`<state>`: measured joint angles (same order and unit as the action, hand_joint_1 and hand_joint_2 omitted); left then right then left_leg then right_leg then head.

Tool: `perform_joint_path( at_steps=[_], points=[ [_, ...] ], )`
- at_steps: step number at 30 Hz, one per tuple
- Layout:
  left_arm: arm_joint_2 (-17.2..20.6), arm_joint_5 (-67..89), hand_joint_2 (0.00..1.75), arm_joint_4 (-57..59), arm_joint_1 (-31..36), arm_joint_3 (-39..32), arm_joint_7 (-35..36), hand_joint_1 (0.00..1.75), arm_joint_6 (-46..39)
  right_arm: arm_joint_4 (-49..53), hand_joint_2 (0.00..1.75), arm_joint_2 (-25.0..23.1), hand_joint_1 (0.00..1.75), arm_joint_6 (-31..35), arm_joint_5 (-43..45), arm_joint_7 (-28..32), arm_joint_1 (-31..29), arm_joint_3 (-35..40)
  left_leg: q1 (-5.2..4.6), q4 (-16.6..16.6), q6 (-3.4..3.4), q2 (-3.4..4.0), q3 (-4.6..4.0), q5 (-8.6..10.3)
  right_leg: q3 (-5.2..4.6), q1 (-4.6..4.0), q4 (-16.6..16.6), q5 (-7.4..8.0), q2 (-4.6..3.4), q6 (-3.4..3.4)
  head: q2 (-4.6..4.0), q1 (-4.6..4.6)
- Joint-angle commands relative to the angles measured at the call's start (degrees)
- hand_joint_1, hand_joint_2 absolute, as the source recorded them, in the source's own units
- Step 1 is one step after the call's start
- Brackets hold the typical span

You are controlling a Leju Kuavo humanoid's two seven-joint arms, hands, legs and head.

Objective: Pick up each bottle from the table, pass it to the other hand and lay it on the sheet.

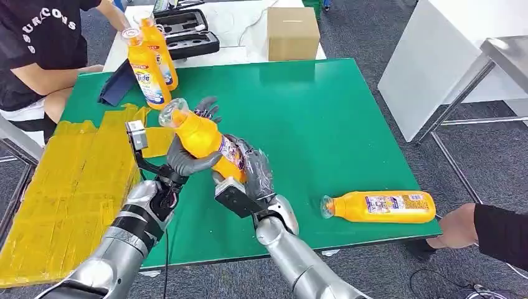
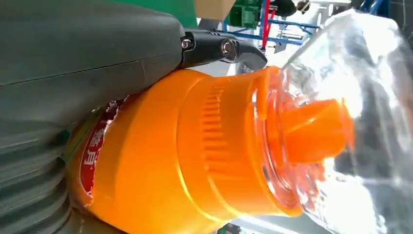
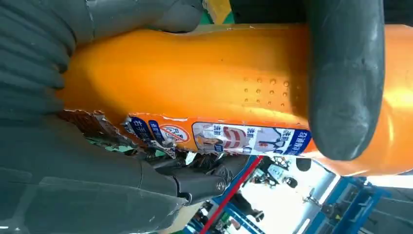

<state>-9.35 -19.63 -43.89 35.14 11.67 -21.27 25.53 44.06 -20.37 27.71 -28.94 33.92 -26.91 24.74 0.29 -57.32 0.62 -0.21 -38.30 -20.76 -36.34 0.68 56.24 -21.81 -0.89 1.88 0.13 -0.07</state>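
One orange bottle (image 1: pixel 202 140) hangs in the air over the near-left part of the green desk (image 1: pixel 324 118), held by the right robot hand. Its long axis is tilted, with the clear cap up and toward the far left and its base down toward the near right. The left robot hand (image 1: pixel 187 161) is open beside the shoulder and upper body just under the cap, thumb across the front; the right robot hand (image 1: pixel 252 171) grips the lower, labelled part. Only the right hand is closed on it, so the handover looks mid-way, and which hand should let go I judge only from the layout: the yellow sheet (image 1: pixel 75 180) lies to the left, nearer the left robot hand. The bottle is glossy orange plastic with a ribbed collar, an orange spout under a transparent cap, and a torn blue, white and red label. A second bottle (image 1: pixel 381 207) lies on its side near the right front edge of the desk, cap pointing left, with a person's knee (image 1: pixel 457 227) just beside its base. Two more bottles (image 1: pixel 152 59) stand upright at the far left.
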Motion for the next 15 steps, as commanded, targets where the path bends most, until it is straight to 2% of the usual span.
perform_joint_path(
  at_steps=[1,10,11,12,13,15],
  points=[
    [0.1,-0.06,1.75,5.5,3.5,2.52,-0.09,0.0,-1.11,-4.61,1.75,0.44,1.75,0.43,-0.58,-0.41,-1.47,7.09,0.03,-0.02,-0.04,-0.03,0.23,-0.12,0.25,-0.05,0.01,-0.13,0.1,-0.07,0.0,-0.02],
    [0.1,-0.2,1.75,5.26,3.55,2.35,-0.21,0.0,-1.73,-5.02,1.75,0.49,1.75,0.35,-0.35,-0.46,-1.54,7.11,0.02,-0.02,-0.03,-0.04,0.18,-0.09,0.2,-0.04,0.01,-0.1,0.11,-0.06,0.0,-0.02],
    [-0.08,-0.47,1.75,4.4,3.2,1.67,-0.64,0.07,-3.25,-5.44,1.75,0.54,1.75,0.59,-0.13,-0.61,-1.44,7.09,0.04,-0.05,-0.05,-0.05,0.33,-0.18,0.36,-0.07,0.03,-0.19,0.15,-0.08,0.0,-0.02],
    [-0.17,-0.78,1.75,3.99,3.03,1.35,-0.68,1.59,-3.5,-5.56,1.75,0.58,1.75,0.72,-0.05,-0.57,-1.36,7.05,0.02,-0.01,-0.03,-0.04,0.22,-0.1,0.23,-0.05,0.0,-0.11,0.11,-0.06,0.0,-0.02],
    [-0.2,-1.17,1.75,3.36,2.73,1.08,-0.43,1.75,-3.81,-5.71,1.75,0.62,1.75,0.81,0.04,-0.49,-1.32,7.06,0.04,-0.05,-0.04,-0.04,0.25,-0.15,0.28,-0.07,0.02,-0.14,0.12,-0.07,0.0,-0.02],
    [-0.11,-1.87,1.75,2.36,2.11,0.33,-0.28,1.75,-4.48,-5.76,1.75,0.81,1.75,1.0,0.37,-0.46,-1.01,6.9,0.03,-0.03,-0.04,-0.04,0.27,-0.15,0.29,-0.06,0.01,-0.15,0.12,-0.07,0.0,-0.02]
  ],
)
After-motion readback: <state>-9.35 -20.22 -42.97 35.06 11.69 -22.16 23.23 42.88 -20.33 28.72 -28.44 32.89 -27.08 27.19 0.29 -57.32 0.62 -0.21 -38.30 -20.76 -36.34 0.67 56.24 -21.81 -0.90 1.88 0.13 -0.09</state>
